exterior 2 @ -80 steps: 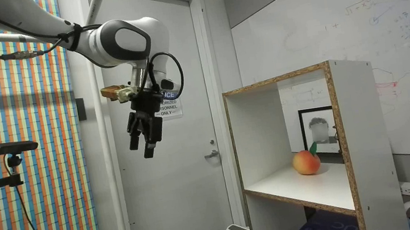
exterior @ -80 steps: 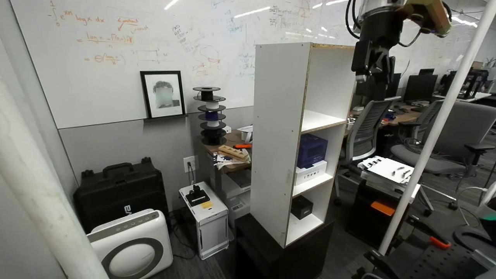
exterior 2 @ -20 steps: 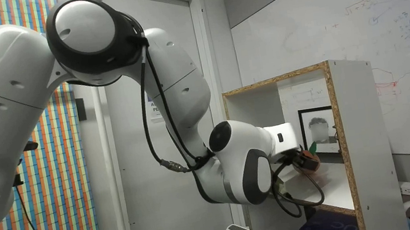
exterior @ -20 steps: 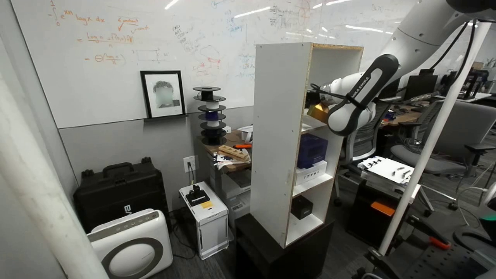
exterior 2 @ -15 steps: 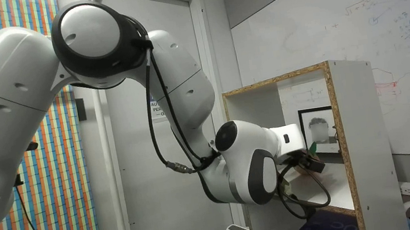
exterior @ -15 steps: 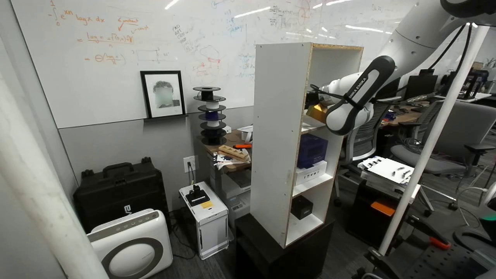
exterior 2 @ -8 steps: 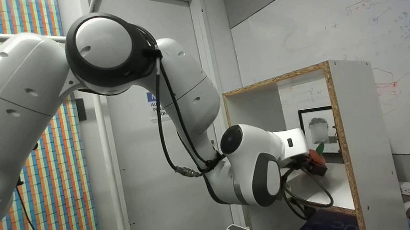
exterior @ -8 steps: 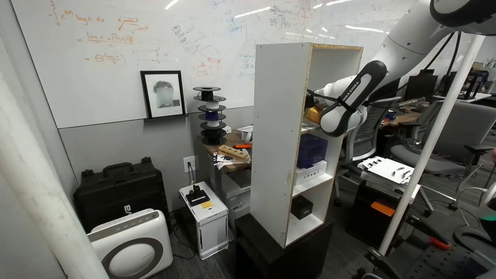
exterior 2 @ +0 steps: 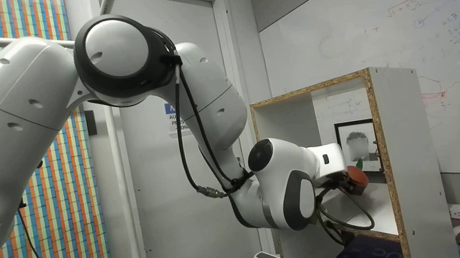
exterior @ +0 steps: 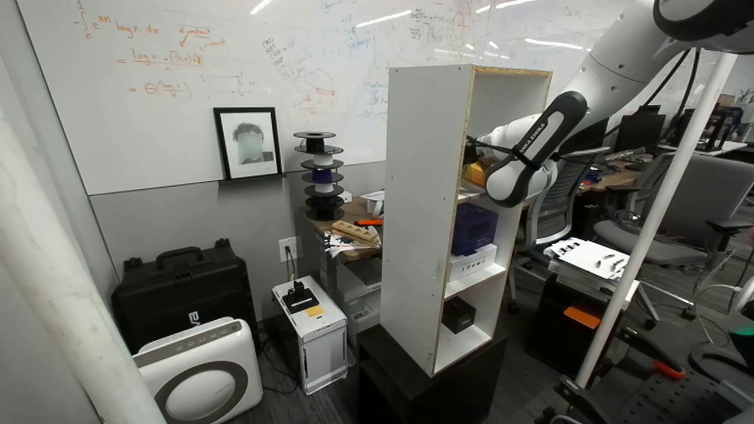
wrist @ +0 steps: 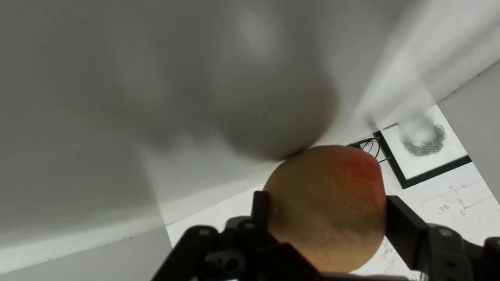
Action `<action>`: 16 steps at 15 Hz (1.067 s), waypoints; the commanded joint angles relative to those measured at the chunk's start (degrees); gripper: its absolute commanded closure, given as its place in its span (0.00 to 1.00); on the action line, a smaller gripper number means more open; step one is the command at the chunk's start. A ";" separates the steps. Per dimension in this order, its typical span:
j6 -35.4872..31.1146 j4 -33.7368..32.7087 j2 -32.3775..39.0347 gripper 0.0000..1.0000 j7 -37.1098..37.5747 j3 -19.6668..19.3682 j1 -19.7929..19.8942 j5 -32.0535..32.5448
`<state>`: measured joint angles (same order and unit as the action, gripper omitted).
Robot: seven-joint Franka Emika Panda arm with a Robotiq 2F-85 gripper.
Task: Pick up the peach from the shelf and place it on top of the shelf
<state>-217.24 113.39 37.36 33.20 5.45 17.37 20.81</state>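
The peach, orange-yellow with a red patch, sits between the two black fingers of my gripper in the wrist view, which stands upside down. Both finger pads are at its sides, and the gripper is closing on it. Its edge meets its own dim reflection on the white board, apparently still touching. In an exterior view the peach and its green leaf show inside the top compartment of the white shelf, partly behind a black finger. My fingers are hidden in the other exterior view.
Chipboard edges frame the compartment around my wrist. Below, the shelf holds a dark blue box on a white box and a black box. A framed portrait stands behind. A white pole rises nearby.
From outside the shelf, the arm has come into the top compartment, then a little deeper. The fingers, formerly apart, are closing on the peach, which has shifted and turned slightly.
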 commanded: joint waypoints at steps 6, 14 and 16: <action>-0.60 0.70 -0.81 0.52 -0.64 -0.27 -0.33 0.04; -4.34 19.47 -13.06 0.52 1.08 -0.06 2.52 5.34; -4.77 24.62 -16.78 0.52 1.69 -0.04 3.78 6.89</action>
<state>-221.29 128.88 28.12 33.28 5.44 19.30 24.83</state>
